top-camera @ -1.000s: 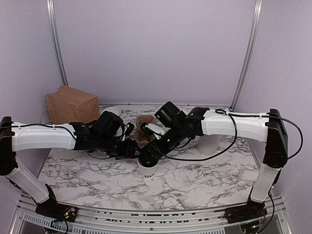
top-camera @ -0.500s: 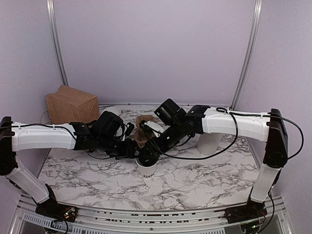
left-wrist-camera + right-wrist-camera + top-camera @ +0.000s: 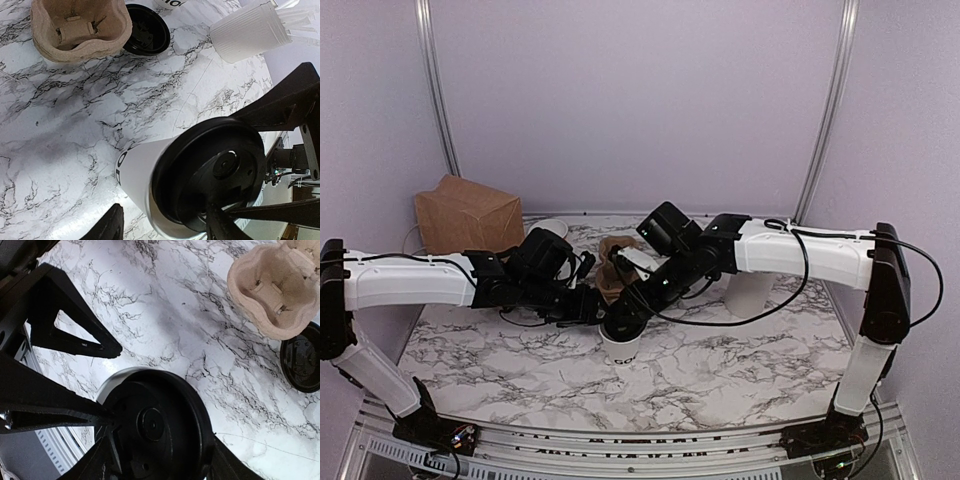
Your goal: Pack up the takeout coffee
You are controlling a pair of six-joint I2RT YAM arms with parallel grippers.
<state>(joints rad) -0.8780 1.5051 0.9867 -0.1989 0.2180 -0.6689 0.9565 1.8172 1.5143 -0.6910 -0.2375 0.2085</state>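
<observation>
The takeout coffee (image 3: 620,347) is a white paper cup with dark lettering, standing mid-table. Its white side (image 3: 137,170) shows in the left wrist view. A round black lid (image 3: 155,420) rests on its mouth, with a sliver of white rim showing on one side. My right gripper (image 3: 160,452) comes down from above, closing on the lid's edges (image 3: 210,170). My left gripper (image 3: 167,222) straddles the cup near the rim from the left. One finger lies against the lid's edge, and the other finger (image 3: 112,225) stands off the cup wall.
A brown cardboard cup carrier (image 3: 80,25) lies just behind the cup, with a spare black lid (image 3: 146,36) beside it. A ribbed white cylinder holding utensils (image 3: 752,293) stands to the right. A brown paper bag (image 3: 468,215) sits at the back left.
My right wrist has barely moved over the cup. The cup and my left arm have stayed put.
</observation>
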